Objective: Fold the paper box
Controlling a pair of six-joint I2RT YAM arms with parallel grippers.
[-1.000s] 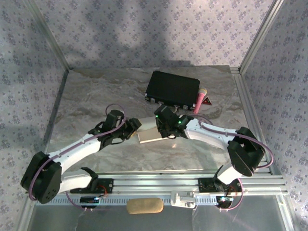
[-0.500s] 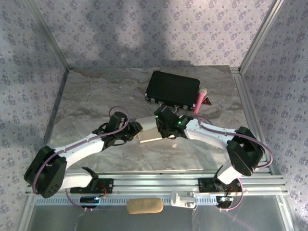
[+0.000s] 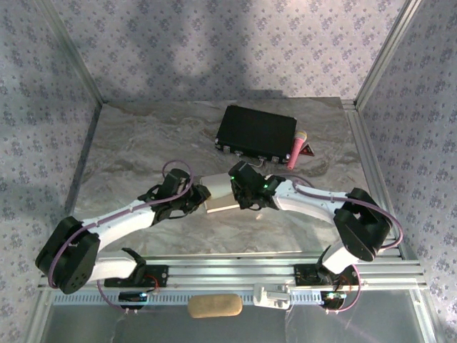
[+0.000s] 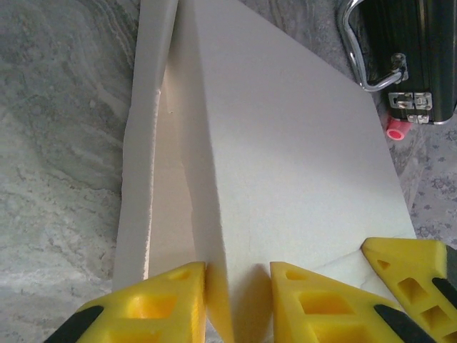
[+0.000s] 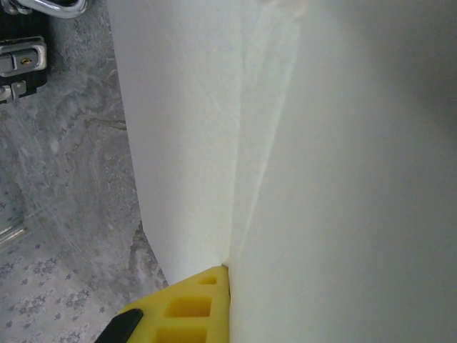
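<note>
Black case (image 3: 257,132) at table (image 3: 143,143) rear, pink stick (image 3: 296,148) beside.

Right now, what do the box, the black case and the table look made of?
Box: thin matte cream cardboard, going by its creases and raw edges. Case: black, likely hard plastic, with shiny metal latches. Table: grey marbled, stone or printed laminate; can't tell.

You see the paper box (image 3: 217,204) (image 4: 285,157): thin cream cardboard, partly folded, one long panel raised along a sharp crease beside a narrow side flap, lying near the centre of the worktop (image 3: 136,143).
</note>
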